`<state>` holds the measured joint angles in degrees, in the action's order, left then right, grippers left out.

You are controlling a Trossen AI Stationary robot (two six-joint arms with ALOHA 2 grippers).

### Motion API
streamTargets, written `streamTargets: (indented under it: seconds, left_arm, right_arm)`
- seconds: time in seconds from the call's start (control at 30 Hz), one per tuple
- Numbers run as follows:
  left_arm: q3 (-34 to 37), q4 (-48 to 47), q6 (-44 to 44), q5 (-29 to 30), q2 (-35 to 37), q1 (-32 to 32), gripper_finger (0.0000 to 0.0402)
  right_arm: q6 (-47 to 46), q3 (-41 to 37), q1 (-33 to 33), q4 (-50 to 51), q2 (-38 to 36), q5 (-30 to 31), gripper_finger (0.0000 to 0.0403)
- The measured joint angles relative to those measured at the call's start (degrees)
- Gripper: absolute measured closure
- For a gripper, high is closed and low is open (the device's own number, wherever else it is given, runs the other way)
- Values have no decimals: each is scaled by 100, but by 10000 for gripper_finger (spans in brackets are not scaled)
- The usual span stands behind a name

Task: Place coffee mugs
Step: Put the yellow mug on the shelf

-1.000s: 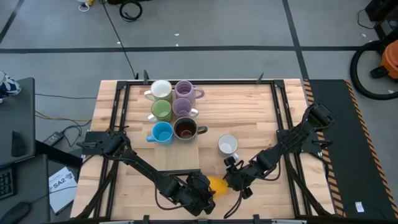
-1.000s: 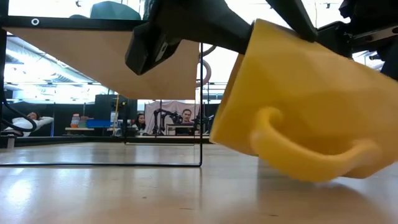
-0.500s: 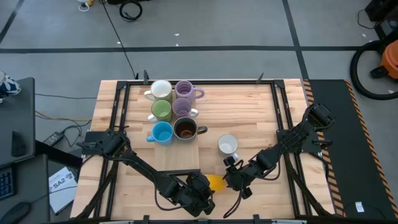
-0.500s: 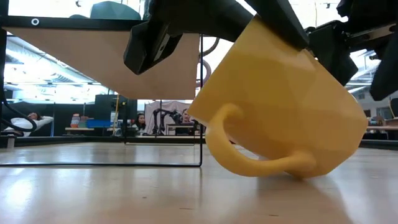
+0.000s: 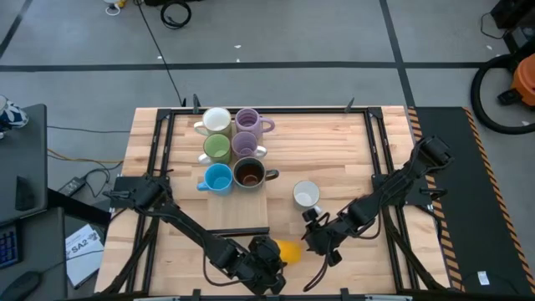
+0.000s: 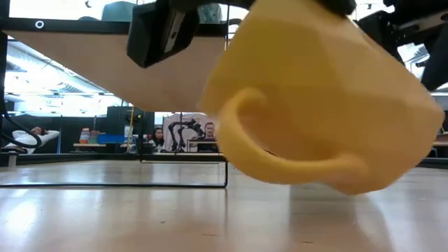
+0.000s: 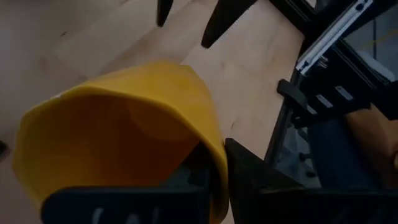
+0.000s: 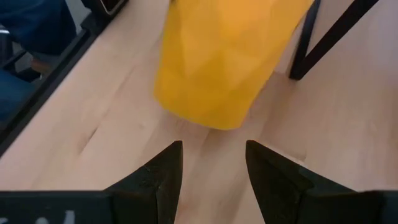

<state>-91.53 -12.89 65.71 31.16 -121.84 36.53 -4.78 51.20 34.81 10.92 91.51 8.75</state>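
Robotics lab, framed wooden table [image 5: 334,150], taped concrete floor [image 5: 292,42], people at monitors [image 6: 183,136]

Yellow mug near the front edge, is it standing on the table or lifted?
Lifted and tilted. In the low view the yellow mug hangs clear of the table, and the left pincer is clamped on its rim.
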Motion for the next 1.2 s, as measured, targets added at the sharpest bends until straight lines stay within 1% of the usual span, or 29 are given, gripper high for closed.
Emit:
streamTargets:
  seconds: [0.3,0.53,0.7,0.8,1.07,1.13,1.2]
  left_arm:
    - [0,-103,-185,-223,308,100,367]
    - [0,-176,-341,-982,706,218,367]
    - [-4,-706,-290,-1491,1024,366,366]
    - [-4,-1131,-2,-1911,1197,478,366]
    - [-7,-2507,1230,-3450,1289,779,366]
    - [-7,-2824,1443,-3694,1289,853,366]
    - [-4,-3111,1640,-3770,1289,910,366]
  right_arm:
    - [2,-2,0,146,-484,1,222]
    - [0,-2,0,303,-880,2,222]
    - [0,-2,0,295,-1119,4,222]
    - [-6,-2,0,287,-1227,6,222]
    - [34,-9,0,275,-1358,7,222]
    - [42,-9,0,283,-1359,8,222]
    - [44,-9,0,288,-1358,9,222]
